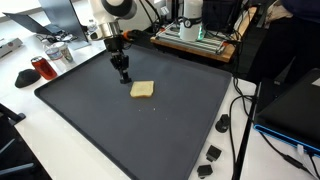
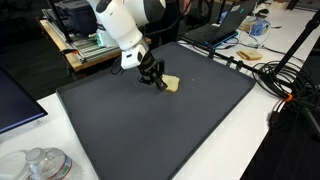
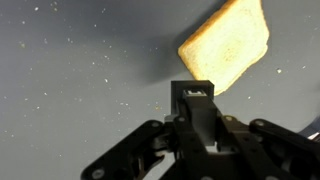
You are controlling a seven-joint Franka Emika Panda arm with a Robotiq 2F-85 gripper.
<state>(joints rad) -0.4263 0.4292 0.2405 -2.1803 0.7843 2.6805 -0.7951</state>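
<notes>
A slice of pale toasted bread (image 1: 142,90) lies flat on the dark grey mat (image 1: 120,130), and both exterior views show it (image 2: 172,83). My gripper (image 1: 122,76) hangs low over the mat just beside the slice (image 2: 155,80). In the wrist view the bread (image 3: 225,45) lies just past the gripper (image 3: 197,90), up and to the right. The two fingers are slightly apart. The gripper is nearly shut and does not hold the bread.
A red cup (image 1: 40,68) and glassware stand on the white table beside the mat. Small black parts (image 1: 213,153) and cables (image 1: 240,130) lie past the mat's edge. An electronics board (image 1: 195,35) sits behind it. A laptop (image 2: 225,30) and clear jars (image 2: 40,165) are nearby.
</notes>
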